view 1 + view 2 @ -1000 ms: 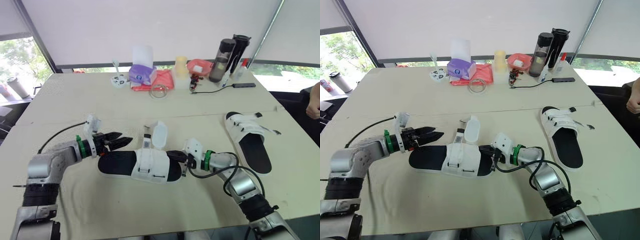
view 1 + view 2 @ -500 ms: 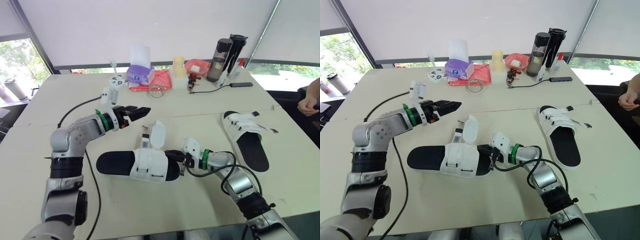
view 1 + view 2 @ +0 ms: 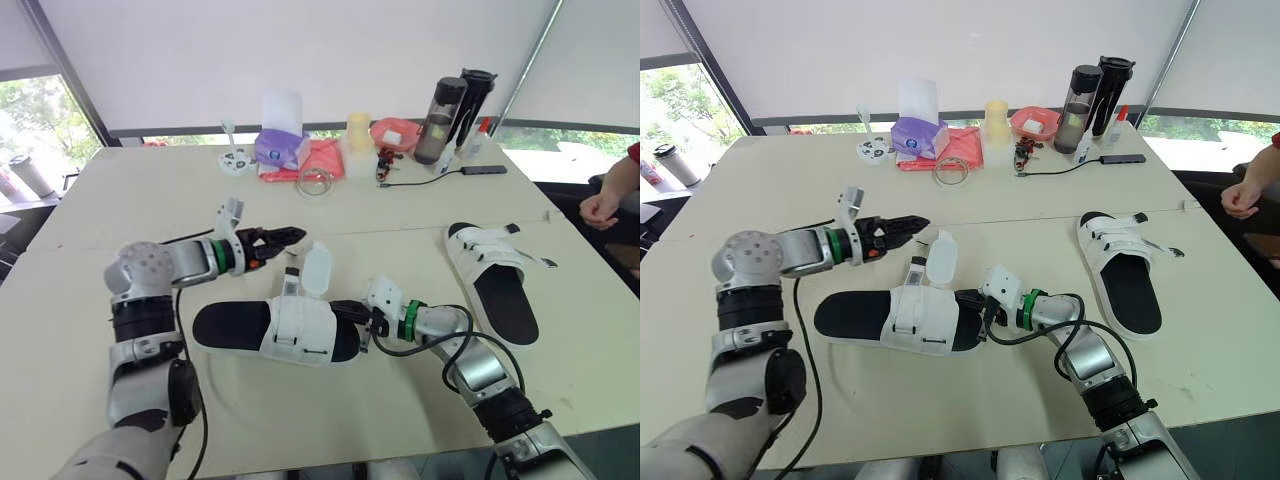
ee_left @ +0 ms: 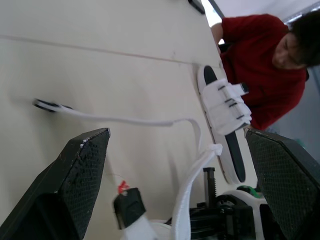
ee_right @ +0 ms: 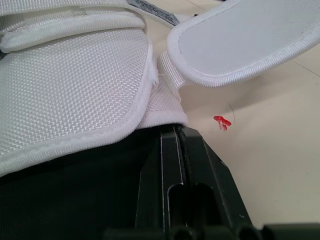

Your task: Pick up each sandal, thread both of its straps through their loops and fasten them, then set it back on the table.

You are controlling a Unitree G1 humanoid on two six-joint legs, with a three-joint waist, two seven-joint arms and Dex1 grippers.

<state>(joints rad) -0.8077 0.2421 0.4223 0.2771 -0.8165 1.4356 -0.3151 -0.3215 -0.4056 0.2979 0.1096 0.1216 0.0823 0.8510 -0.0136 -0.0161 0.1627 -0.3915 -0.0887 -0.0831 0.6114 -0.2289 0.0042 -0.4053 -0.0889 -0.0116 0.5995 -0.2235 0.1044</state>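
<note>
We see one sandal lying flat on the table at the lower centre of the frame, black footbed up and toe end toward the right. Its broad white band is closed over the middle. One wide strap stands up loose above the band's upper edge, and a narrower strap with a dark tip lies just left of it. Our right gripper sits at the toe end, touching the sandal. In the right wrist view its fingers are pressed together with only a thin seam between them. Their tips are up against the band's edge, and we cannot tell whether they pinch any of it. Our left gripper hangs over the table just up and left of the wide strap, apart from the sandal. The left wrist view shows its fingers spread wide with nothing between them. The second sandal lies at the right of the frame, well apart from the first, with white straps across its upper half. Along the top centre stand a tissue box, a red cloth and two dark bottles. A person's hand rests at the right edge.
</note>
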